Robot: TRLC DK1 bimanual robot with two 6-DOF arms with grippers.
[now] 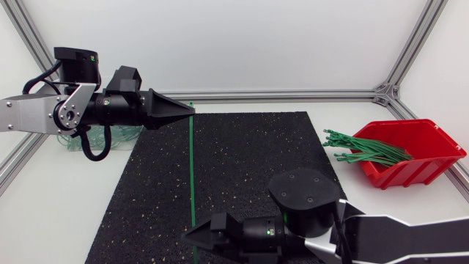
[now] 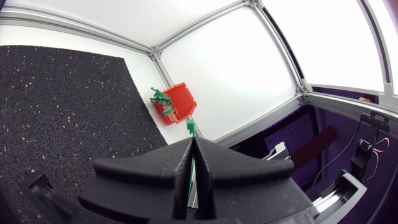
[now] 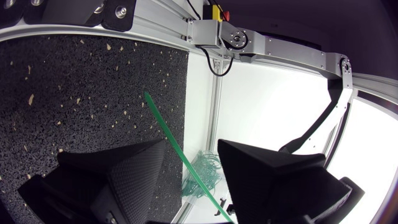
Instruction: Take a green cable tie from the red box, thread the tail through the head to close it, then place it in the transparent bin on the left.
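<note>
Tie: single green tie, straight, spanning over mat from L gripper toward R gripper.

L gripper: fingers pressed together on the tie near its far end. L wrist view shows a short stub poking past the tips.

R gripper: jaws wide apart. Tie runs through the gap, nearer one finger, no contact visible. It has hold of nothing.

Box: red, at table's right, off the mat. Bundle of green ties sticks out over its edge toward the mat.

Bin: clear, under L arm, just beside mat's far left corner. Holds green loops.

L arm enters from left with gripper pointing right. R arm enters at near right with gripper pointing left.
</note>
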